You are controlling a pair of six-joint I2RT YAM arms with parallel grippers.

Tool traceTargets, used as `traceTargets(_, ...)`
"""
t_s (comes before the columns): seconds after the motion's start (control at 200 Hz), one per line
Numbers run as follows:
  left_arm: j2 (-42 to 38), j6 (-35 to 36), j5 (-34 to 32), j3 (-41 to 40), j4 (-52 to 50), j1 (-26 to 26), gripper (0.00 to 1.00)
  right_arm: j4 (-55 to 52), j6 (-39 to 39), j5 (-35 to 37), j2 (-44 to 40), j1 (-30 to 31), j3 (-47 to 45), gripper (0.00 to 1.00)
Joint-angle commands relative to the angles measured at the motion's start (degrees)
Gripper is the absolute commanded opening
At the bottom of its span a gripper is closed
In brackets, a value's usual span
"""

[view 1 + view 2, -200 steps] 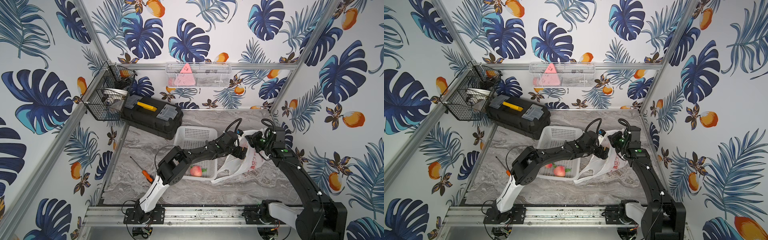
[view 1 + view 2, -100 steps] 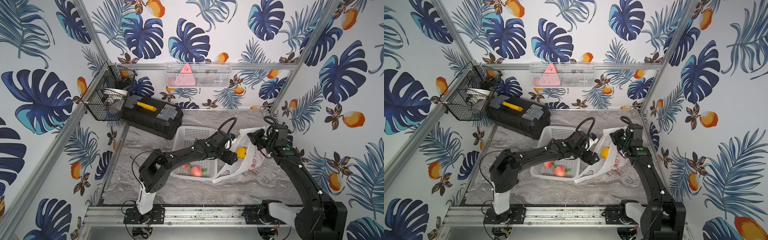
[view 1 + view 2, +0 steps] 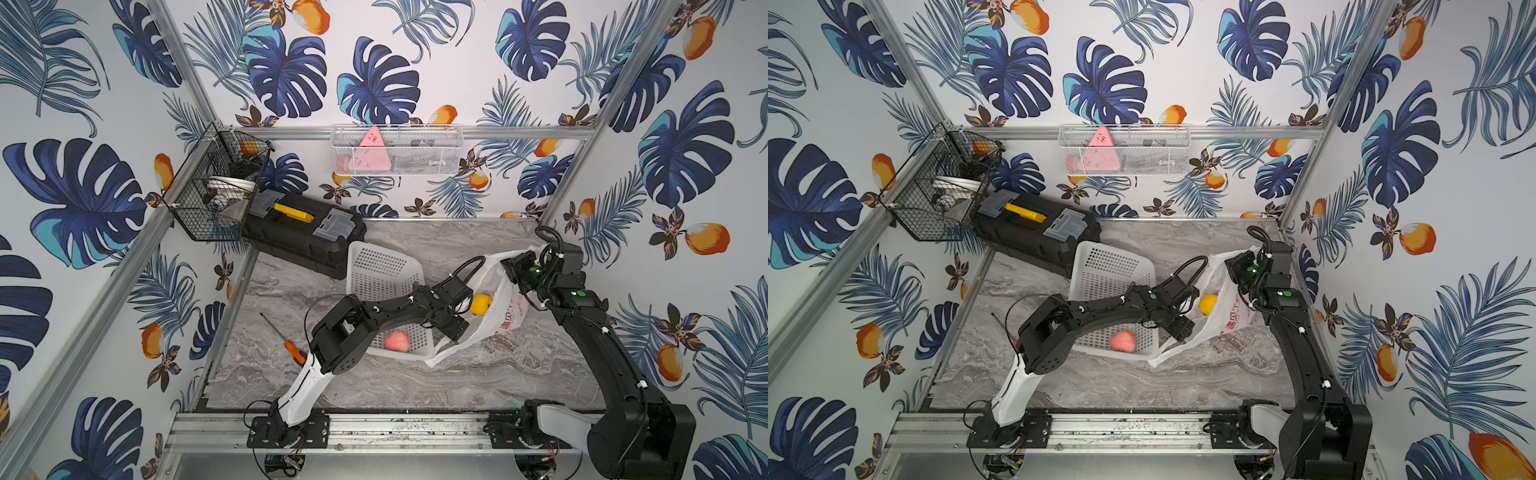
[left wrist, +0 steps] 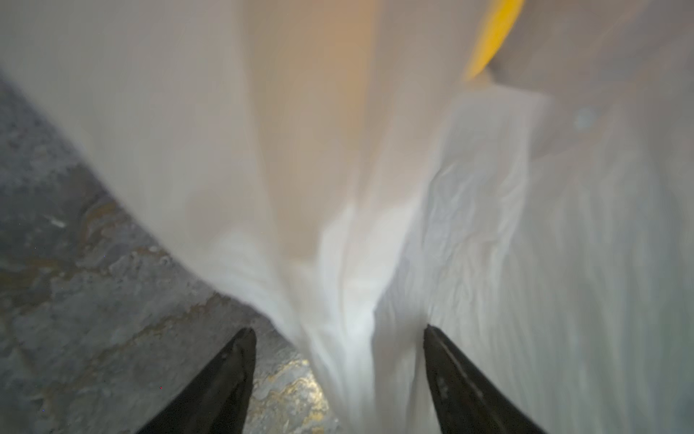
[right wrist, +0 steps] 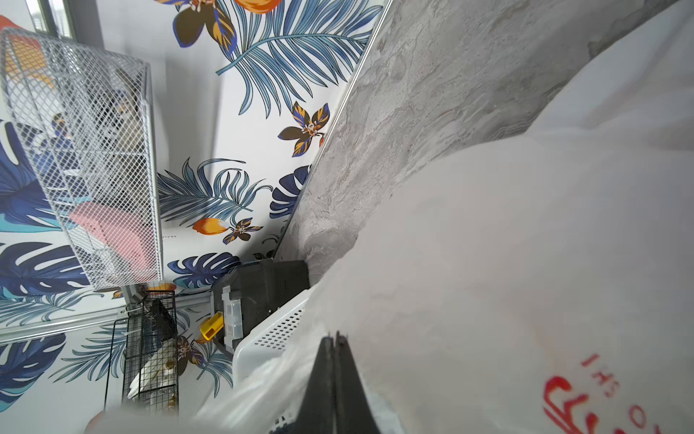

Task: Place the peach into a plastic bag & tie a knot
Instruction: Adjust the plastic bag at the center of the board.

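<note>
Change just now: the left arm has drawn back out of the thin translucent white plastic bag [image 3: 510, 318] toward 9 o'clock. A yellow-orange round fruit [image 3: 481, 304], not to be seen a second ago, now lies in the bag's mouth.
Left end effector [image 4: 338, 333]: its jaws stand apart, narrower than a moment before. A bunched fold of the bag's film is between them, not yet pinched. It is at about 7 o'clock from the yellow-orange round fruit.
Right end effector [image 5: 333, 337]: it is closed on the bag's upper rim, at 1 o'clock from that fruit, and holds the mouth lifted.
Plastic bag: it is at 3 o'clock on the grey marbled counter [image 3: 415, 382], just beside the white perforated plastic basket [image 3: 384, 270].
Other fruit: a pink round fruit [image 3: 397, 340] lies in the basket's 6 o'clock end. This pink one is the peach.
Meaning: the yellow-orange one is not the peach, so I cannot judge the placing done. The step in hand may be to gather the handles. No knot is visible yet.
</note>
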Motion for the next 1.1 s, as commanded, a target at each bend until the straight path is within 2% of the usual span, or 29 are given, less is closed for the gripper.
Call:
traceTargets(0.0,0.09,0.69,0.97,-0.06,-2.69,0.0,0.65,0.05,0.59,1.04,0.43,-0.49,0.65,0.0)
traceTargets(0.09,-1.21,0.11,2.84,-1.39,-1.39,0.0,0.55,0.62,1.15,0.96,0.4,-0.85,0.26,0.0)
traceTargets(0.2,-3.36,0.66,3.48,-1.57,-1.37,0.09,0.54,0.45,1.22,0.79,0.11,-0.95,0.29,0.0)
traceTargets(0.29,-4.49,1.07,4.16,-0.75,-1.58,0.26,0.47,0.22,1.3,0.59,0.06,-0.95,0.64,0.0)
traceTargets(0.455,-6.58,0.19,6.76,-0.31,-1.34,0.79,0.2,-0.25,1.31,0.58,0.13,-1.04,2.38,0.0)
traceTargets(0.595,-9.4,0.54,8.45,0.79,-3.21,2.11,0.09,-1.4,0.74,1.81,0.41,-1.47,4.09,0.0)
traceTargets(0.846,-14.35,0.28,16.26,1.96,-6.52,5.52,0.03,-1.8,1.02,2.06,1.23,-2.71,6.21,0.0)
traceTargets(1.021,-15.24,-1.69,24.67,8.08,-14.72,5.67,0.0,-6.45,0.36,5.02,0.18,-2.79,9.35,0.0)
traceTargets(1.091,-15.79,-2.09,25.41,11.28,-18.8,5.99,0.0,-10.39,-1.37,8.04,-0.35,-2.72,11.48,0.0)
